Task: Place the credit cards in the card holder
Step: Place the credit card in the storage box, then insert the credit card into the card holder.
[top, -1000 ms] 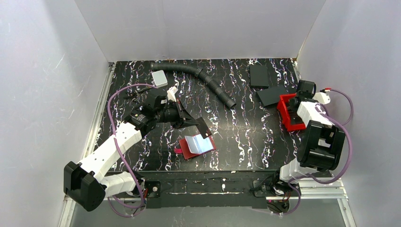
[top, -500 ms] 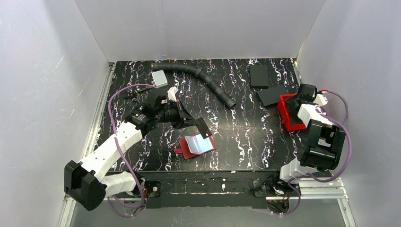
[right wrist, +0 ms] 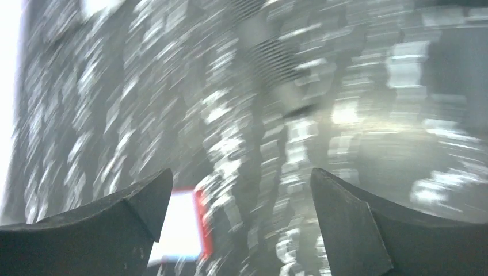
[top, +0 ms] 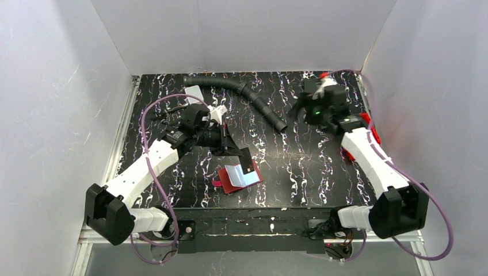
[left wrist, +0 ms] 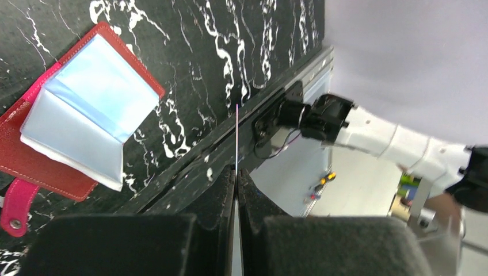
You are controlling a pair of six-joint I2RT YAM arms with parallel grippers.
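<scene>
The card holder (top: pixel 230 183) lies open near the table's front middle, a red wallet with pale blue pockets; the left wrist view shows it (left wrist: pixel 86 115) at upper left. My left gripper (top: pixel 232 147) hovers just behind it, shut on a thin credit card (top: pixel 247 158) that looks dark from above. In the left wrist view that card (left wrist: pixel 236 138) is an edge-on line sticking out of the gripper (left wrist: pixel 236 171). A pale, squarish box or lid lies at the back left. My right gripper (top: pixel 300 109) is open at the back right, empty; its wrist view (right wrist: pixel 240 175) is motion-blurred.
A black corrugated hose (top: pixel 256 99) curves across the back of the table. A red bin (top: pixel 373 133) shows partly behind the right arm. White walls close in three sides. The front rail (left wrist: pixel 190 167) lies just beyond the held card.
The right arm has swung from over the red bin up and left to the back of the table, and its jaws have opened. The left gripper has shifted slightly toward the wallet with the card.
</scene>
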